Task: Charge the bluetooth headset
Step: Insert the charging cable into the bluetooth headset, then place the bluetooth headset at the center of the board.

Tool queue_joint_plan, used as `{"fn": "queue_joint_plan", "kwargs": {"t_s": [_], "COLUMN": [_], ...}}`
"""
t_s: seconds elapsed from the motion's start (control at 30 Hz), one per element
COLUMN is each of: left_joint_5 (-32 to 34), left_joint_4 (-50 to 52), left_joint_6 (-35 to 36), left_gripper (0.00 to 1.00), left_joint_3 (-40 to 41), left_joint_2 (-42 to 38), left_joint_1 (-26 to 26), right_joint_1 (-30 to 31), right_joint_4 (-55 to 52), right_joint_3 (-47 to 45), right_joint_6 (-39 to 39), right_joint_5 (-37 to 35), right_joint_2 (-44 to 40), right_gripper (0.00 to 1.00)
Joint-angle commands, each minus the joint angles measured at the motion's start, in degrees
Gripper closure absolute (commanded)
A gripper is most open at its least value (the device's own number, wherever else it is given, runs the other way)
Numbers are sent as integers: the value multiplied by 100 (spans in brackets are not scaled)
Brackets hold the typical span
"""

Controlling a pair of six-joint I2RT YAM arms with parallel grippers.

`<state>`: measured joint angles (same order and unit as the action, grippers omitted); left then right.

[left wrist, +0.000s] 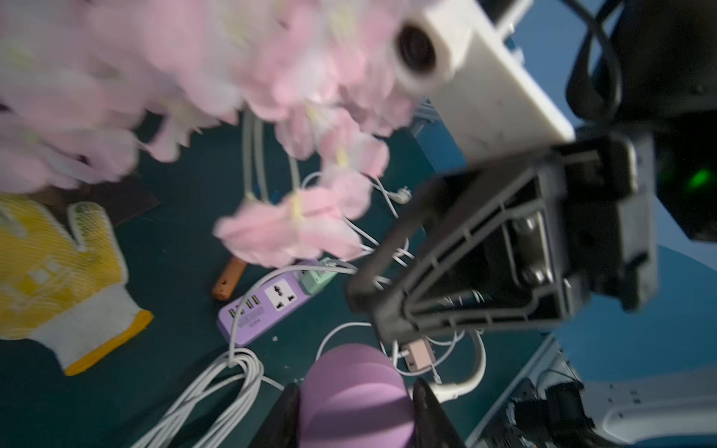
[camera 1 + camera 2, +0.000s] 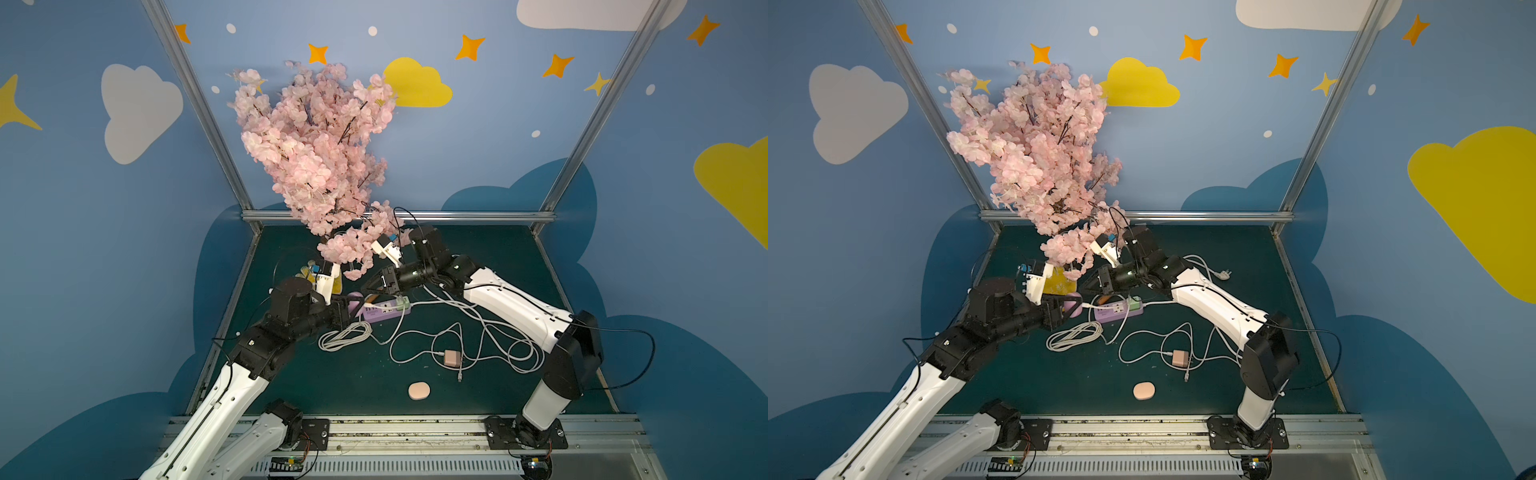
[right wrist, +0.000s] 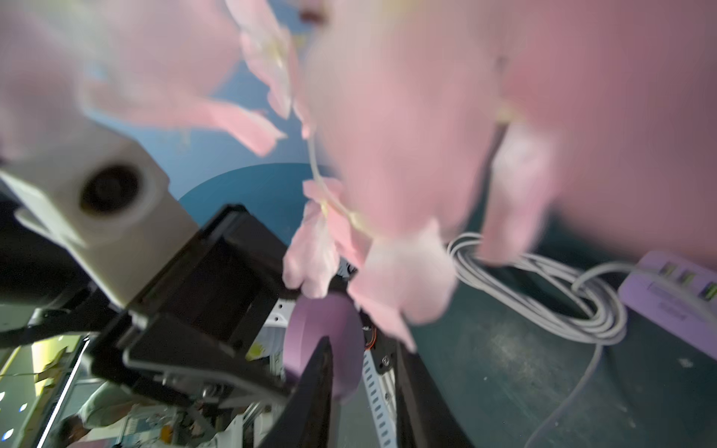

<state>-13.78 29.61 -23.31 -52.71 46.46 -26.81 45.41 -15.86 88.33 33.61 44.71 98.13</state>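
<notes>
Plainly, the headset case sits at the left, seemingly lifted off the counter and clamped in the left pincer. A white cable ends against its right side, and I cannot tell whether that plug is fully seated. The right pincer hangs just right of the case, fingers apart and holding nothing. A half-seated plug could drop out if the right pincer snags the cable while backing off, or if the left arm carries the case away from the power strip and pulls the cable tight. The blossom branch droops over both pincers and blurs their close views, so a small slip could go unseen.
</notes>
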Motion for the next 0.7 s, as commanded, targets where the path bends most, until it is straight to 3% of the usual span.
{"fn": "queue_joint_plan", "kwargs": {"t_s": [0.0, 0.13, 0.33, 0.67], "left_joint_5": [-212, 659, 1345, 2395], "left_joint_4": [441, 814, 1308, 1977], "left_joint_6": [154, 100, -217, -848], "left_gripper": [97, 97, 97, 97], "left_joint_3": [118, 255, 464, 730], "left_joint_2": [-67, -34, 82, 396], "left_joint_1": [-131, -116, -93, -58], "right_joint_1": [-121, -278, -472, -478], "right_joint_4": [549, 188, 180, -23], "right_joint_3": [-133, -474, -1016, -1449], "right_joint_6": [-98, -434, -751, -1091], "right_joint_5": [-399, -1016, -1719, -1837], "right_joint_2": [-485, -1015, -1711, -2017], "right_gripper": [64, 58, 55, 55]}}
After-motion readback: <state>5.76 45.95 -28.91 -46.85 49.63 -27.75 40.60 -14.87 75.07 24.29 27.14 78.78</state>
